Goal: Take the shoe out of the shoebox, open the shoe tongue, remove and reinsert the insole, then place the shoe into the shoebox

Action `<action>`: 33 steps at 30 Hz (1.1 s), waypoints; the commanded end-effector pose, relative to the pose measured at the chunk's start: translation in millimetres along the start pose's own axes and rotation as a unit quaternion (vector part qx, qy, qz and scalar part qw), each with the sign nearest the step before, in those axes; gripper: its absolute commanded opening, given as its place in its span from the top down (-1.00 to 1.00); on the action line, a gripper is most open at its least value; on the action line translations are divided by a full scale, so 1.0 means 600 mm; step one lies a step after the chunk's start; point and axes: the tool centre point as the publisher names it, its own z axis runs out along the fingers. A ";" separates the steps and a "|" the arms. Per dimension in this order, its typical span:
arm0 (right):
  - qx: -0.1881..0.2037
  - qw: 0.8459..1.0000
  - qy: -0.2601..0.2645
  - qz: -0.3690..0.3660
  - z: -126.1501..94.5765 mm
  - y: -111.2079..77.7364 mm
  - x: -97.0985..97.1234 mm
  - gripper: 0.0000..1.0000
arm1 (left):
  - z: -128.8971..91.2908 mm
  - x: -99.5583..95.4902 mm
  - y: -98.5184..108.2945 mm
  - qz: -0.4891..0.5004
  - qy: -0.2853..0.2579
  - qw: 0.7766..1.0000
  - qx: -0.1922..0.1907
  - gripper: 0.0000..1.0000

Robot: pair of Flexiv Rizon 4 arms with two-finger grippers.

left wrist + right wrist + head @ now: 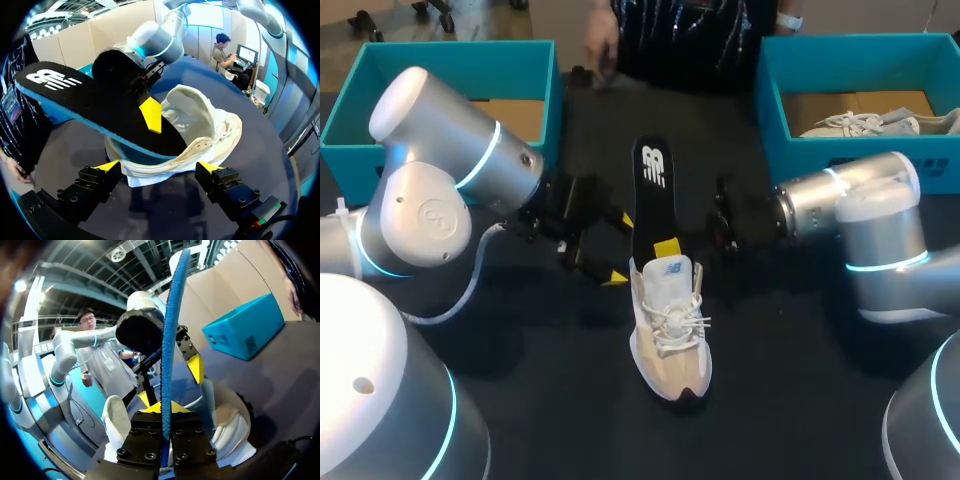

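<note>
The dark counter has a teal left shoebox and a teal right shoebox at its far corners. The shoe stands in the middle, outside both boxes, with its toe toward me and its tongue laid open. The black insole slants up out of the shoe's mouth: one end is inside and most of it is in the air toward the far side. The right claw is clamped on the insole's two faces. The left claw stands apart, both fingers on the left side of the shoe. This looks like the insole step, though I cannot tell whether the insole is coming out or going back in. Either way, the next move likely calls for sliding the insole along the shoe's length while the left claw steadies the heel.
</note>
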 end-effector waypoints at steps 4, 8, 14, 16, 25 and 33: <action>0.008 1.000 -0.005 0.022 0.000 -0.028 0.013 1.00 | 0.001 0.002 0.001 0.001 -0.001 1.000 -0.001 -1.00; 0.011 0.999 -0.006 0.034 0.001 -0.041 0.018 1.00 | 0.002 0.001 0.001 0.003 0.000 1.000 0.000 -1.00; 0.016 0.999 -0.007 0.034 0.000 -0.039 0.019 1.00 | 0.002 0.001 0.000 0.003 0.000 1.000 0.001 -1.00; 0.019 0.999 -0.008 0.027 -0.001 -0.032 0.017 0.91 | 0.002 0.002 -0.001 0.002 0.000 1.000 0.002 -1.00; 0.040 0.999 -0.005 -0.005 -0.002 0.016 0.004 0.41 | 0.004 0.005 -0.003 0.004 0.002 1.000 0.005 -1.00; 0.048 0.999 0.007 -0.012 0.004 0.026 -0.013 0.80 | 0.003 0.008 -0.002 0.004 0.002 1.000 0.003 -1.00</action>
